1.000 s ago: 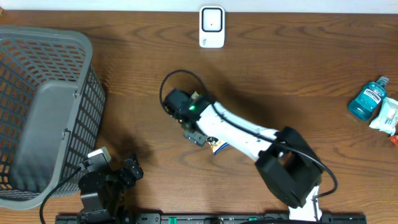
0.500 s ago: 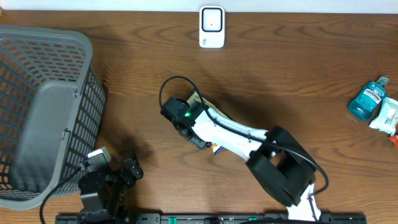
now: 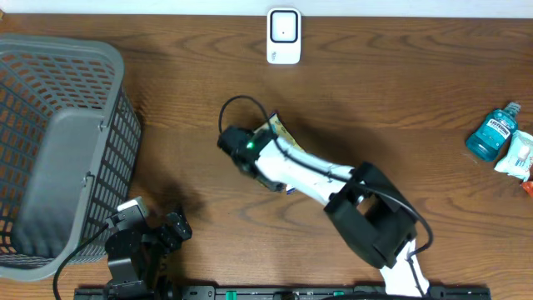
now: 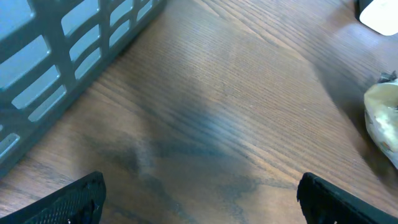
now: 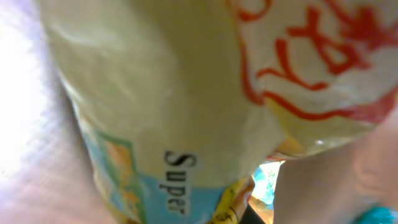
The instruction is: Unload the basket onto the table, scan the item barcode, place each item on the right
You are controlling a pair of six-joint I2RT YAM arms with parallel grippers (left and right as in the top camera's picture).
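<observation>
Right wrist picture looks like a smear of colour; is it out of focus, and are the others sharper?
Right wrist: yes, the packet fills the frame too close to focus, with overexposed glare at left. Left wrist: table soft, dark shadows on the wood. Overhead: sharp, evenly lit.

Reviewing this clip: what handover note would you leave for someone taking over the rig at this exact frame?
Left gripper: open, empty, low over bare table beside the basket.
Right gripper: shut on the snack packet at mid-table.
Scanner: at the far edge, centre, apart from the packet.
Done: packet grasped.
Left: carry it to the scanner and show the barcode; no barcode is visible in any view, so the packet may need turning.
A mouthwash bottle waits at the right edge.
</observation>
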